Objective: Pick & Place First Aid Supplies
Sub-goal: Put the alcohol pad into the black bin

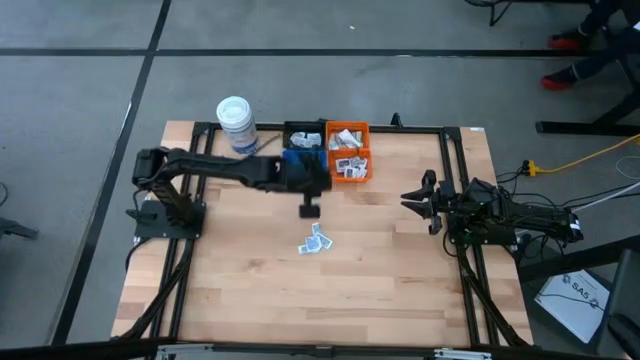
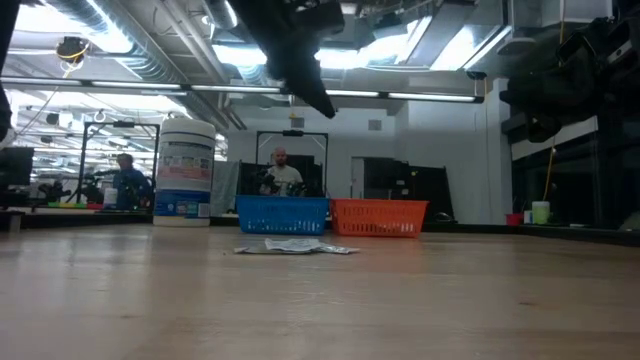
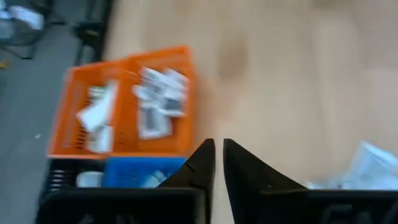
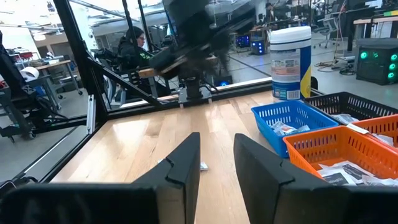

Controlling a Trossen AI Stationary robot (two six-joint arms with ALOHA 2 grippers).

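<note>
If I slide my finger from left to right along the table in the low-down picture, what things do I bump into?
White tub → blue bin, with the little pile of sachets lying in front of it → orange bin.

Sachets point(image 3: 158, 99) in orange bin point(image 3: 74, 134)

The wooden table point(image 1: 250, 290) carried a small heap of sachets point(image 1: 316, 241) at centre frame, and a white tub point(image 1: 236, 124), blue bin point(image 1: 301, 157), orange bin point(image 1: 349, 153) along its upper edge.
</note>
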